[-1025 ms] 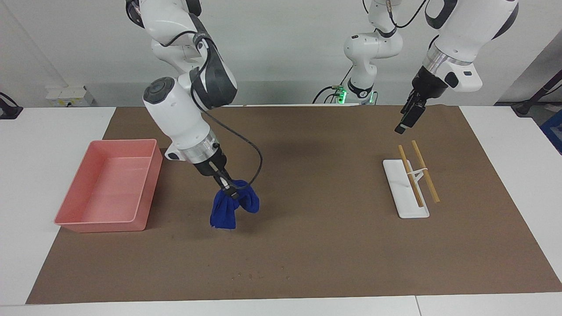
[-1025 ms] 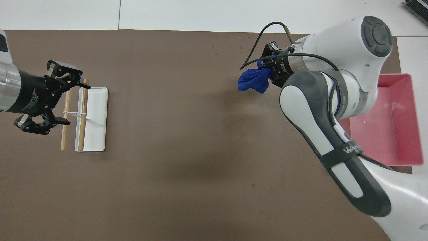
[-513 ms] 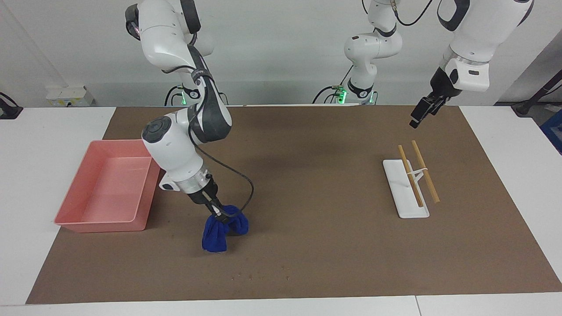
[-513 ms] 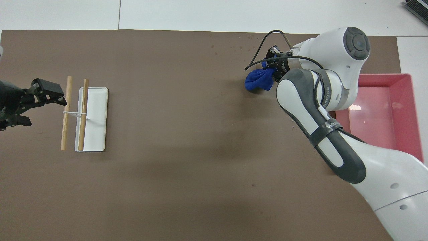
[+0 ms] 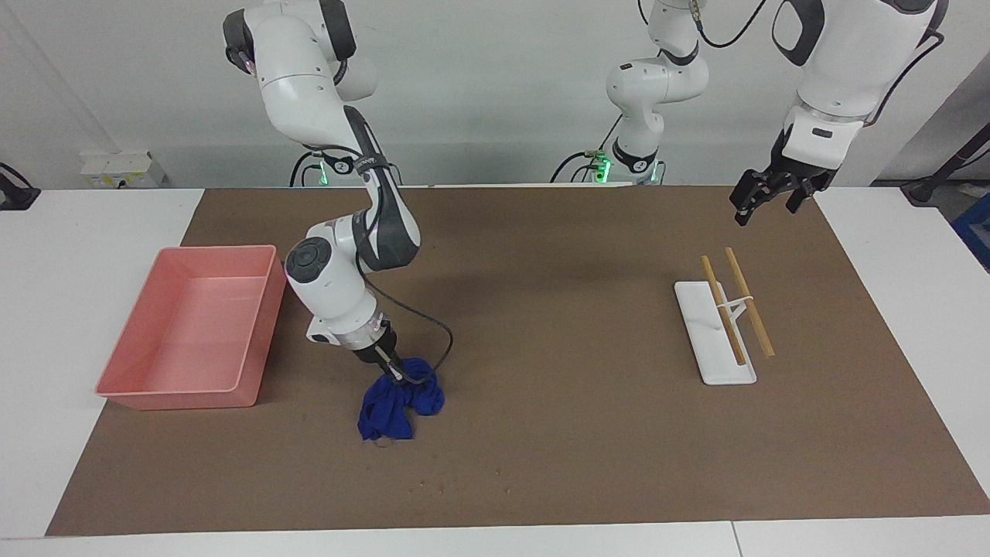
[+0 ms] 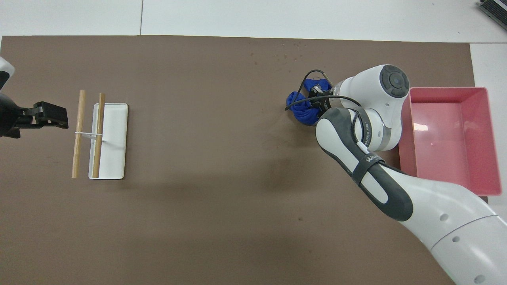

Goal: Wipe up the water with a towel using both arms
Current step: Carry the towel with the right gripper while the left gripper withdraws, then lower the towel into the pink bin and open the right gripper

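The royal-blue towel (image 5: 387, 414) lies bunched on the brown mat, its lower part resting on the surface. My right gripper (image 5: 397, 374) points down into the top of the bunch and is shut on the towel (image 6: 301, 113); its wrist hides most of the gripper (image 6: 317, 93) from above. A few faint dark specks of water (image 5: 437, 486) dot the mat farther from the robots than the towel, also visible as specks (image 6: 286, 56) in the overhead view. My left gripper (image 5: 766, 203) hangs open in the air over the mat's edge at the left arm's end, holding nothing.
A pink tray (image 5: 216, 249) stands beside the right arm's wrist, at the right arm's end of the table. A white tray (image 5: 700, 325) carrying two tied wooden sticks (image 5: 749, 303) lies toward the left arm's end, under and just past the left gripper (image 6: 43, 116).
The right arm has lowered, carrying the towel slightly nearer the robots until it rests on the mat. The left gripper has drawn back from over the white tray toward its end of the table.
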Controlling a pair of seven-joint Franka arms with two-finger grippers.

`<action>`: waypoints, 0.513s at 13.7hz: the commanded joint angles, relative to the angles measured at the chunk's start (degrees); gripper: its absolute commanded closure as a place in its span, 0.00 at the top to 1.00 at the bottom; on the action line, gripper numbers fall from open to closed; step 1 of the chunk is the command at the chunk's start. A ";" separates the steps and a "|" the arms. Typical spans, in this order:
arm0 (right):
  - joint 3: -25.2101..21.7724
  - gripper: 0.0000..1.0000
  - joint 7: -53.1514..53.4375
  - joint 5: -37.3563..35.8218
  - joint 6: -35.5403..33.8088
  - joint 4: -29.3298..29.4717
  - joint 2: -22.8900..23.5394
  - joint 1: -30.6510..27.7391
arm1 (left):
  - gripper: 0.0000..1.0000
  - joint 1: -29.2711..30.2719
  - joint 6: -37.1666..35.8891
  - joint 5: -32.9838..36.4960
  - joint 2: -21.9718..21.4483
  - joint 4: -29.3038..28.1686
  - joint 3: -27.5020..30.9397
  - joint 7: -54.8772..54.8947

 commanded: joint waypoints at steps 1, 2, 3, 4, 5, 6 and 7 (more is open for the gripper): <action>0.41 0.00 -0.93 -1.44 0.83 -8.56 -5.65 0.20 | 1.00 -0.29 0.40 1.09 0.63 -0.54 1.77 1.23; 0.50 0.00 -1.19 -1.44 0.92 -11.02 -6.97 0.20 | 1.00 -0.55 0.40 1.18 0.37 -1.08 1.77 1.23; 0.50 0.00 -2.58 -1.44 0.48 -12.79 -8.28 0.20 | 1.00 -1.60 0.40 1.09 -0.16 -1.95 1.94 1.23; 0.50 0.00 -3.64 -1.35 0.04 -14.63 -9.60 0.20 | 1.00 -1.95 0.57 1.09 -0.60 -2.83 1.95 1.23; 0.59 0.00 -4.26 -1.35 -0.13 -16.83 -11.09 0.20 | 1.00 -1.87 0.23 1.09 -1.39 -4.06 1.95 1.14; 0.68 0.00 -4.96 -1.35 -1.01 -18.76 -12.33 0.20 | 1.00 -1.87 -0.56 1.09 -1.74 -4.68 2.03 0.71; 0.68 0.00 -5.41 -1.27 -2.58 -20.70 -13.73 0.72 | 1.00 -1.87 -0.65 1.09 -1.75 -4.60 2.03 0.36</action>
